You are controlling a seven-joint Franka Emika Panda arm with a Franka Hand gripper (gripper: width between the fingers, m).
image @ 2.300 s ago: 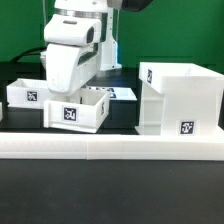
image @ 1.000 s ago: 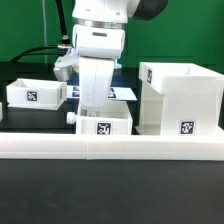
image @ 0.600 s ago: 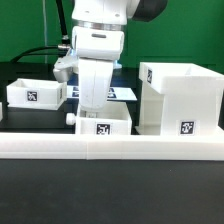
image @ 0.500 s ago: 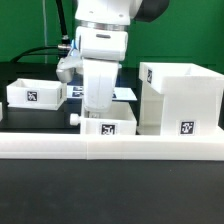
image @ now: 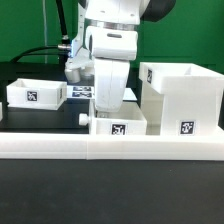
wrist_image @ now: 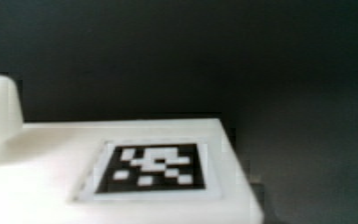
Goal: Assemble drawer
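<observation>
Gripper [image: 108, 108] is down inside the small tray [image: 118, 128], right beside the box housing [image: 182, 95]. Fingers hidden behind its wall, so I can't tell the grip.

White tray [wrist_image: 43, 160] close-up, square tag [wrist_image: 155, 166], dark beyond.

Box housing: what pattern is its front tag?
Black-and-white square tag, clearest in the exterior view.
</observation>
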